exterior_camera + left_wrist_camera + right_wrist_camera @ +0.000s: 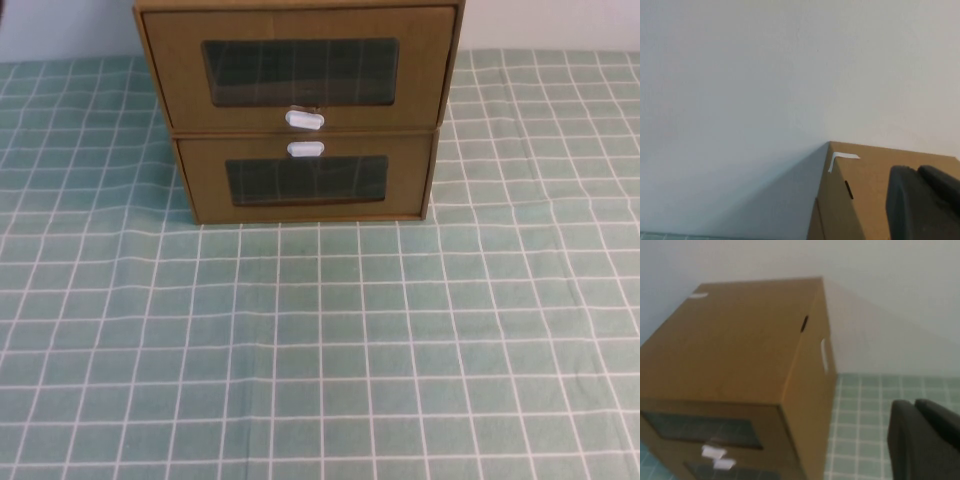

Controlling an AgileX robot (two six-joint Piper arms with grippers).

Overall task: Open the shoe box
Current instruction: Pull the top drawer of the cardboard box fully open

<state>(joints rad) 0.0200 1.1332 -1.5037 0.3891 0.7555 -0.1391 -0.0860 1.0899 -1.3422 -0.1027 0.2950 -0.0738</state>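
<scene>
Brown cardboard, the shoe box (300, 110) stood at the far middle of the green checked cloth (320, 350). Its two windowed fronts and white tabs (305, 120) faced the robot, probably for easy reach, and both fronts looked shut. The right gripper (922, 440) hung high off the box's right side, closed on nothing. The left gripper (920, 200) hovered near an upper corner; apart or together, I could not tell.

The left gripper (921, 204) and right gripper (921, 439) are matte black, blocky, round-edged.
</scene>
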